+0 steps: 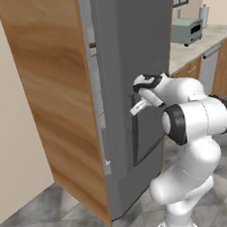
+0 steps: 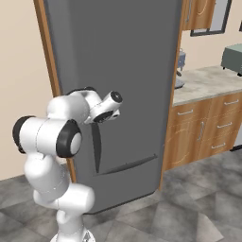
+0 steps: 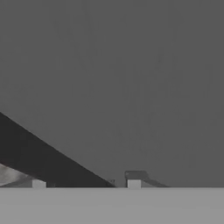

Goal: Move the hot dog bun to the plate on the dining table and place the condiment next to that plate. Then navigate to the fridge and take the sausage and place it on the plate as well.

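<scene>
Grey fridge [image 1: 129, 59] door against end effector [image 3: 86, 183].

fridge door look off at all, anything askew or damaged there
Nothing looks damaged or spilled. The fridge stands upright, and its door is slightly ajar on the left edge, showing shelves. The gripper is at the dark door handle.

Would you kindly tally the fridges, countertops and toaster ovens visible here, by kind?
fridge: 1
countertop: 1
toaster oven: 1
Total: 3
</scene>
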Tool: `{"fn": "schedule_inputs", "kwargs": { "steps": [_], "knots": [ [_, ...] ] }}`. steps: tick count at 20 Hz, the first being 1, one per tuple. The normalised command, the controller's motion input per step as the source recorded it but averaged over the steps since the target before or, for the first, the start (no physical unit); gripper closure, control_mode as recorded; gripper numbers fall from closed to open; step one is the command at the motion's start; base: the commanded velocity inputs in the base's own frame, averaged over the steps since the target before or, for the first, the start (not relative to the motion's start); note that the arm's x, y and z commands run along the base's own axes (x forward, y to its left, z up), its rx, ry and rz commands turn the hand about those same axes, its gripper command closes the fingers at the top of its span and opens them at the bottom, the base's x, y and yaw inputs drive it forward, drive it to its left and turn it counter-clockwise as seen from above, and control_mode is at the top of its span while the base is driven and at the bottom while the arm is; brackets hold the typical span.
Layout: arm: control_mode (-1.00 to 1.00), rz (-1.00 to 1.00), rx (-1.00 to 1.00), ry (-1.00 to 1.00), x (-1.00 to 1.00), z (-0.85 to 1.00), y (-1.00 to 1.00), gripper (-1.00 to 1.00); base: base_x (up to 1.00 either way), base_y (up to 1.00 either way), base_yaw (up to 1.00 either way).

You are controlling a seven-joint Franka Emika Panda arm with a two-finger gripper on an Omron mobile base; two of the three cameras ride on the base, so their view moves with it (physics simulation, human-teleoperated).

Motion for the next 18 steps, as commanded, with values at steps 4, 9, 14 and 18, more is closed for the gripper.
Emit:
{"fn": "schedule_inputs", "kwargs": {
  "steps": [4,9,14,18],
  "knots": [
    [-1.0,-0.06,-0.05,0.0,-0.8,-0.06,-1.0,1.0,0.0,0.0,0.0],
    [-1.0,-0.08,-0.06,0.0,-0.95,-0.08,-1.0,1.0,0.0,0.0,0.0],
    [-1.0,-0.09,-0.1,0.0,-0.87,-0.1,-1.0,1.0,0.0,0.0,0.0],
    [-1.0,-0.12,-0.17,-0.04,-0.9,-0.05,-0.75,-1.0,0.0,0.0,0.0]
  ]
}}
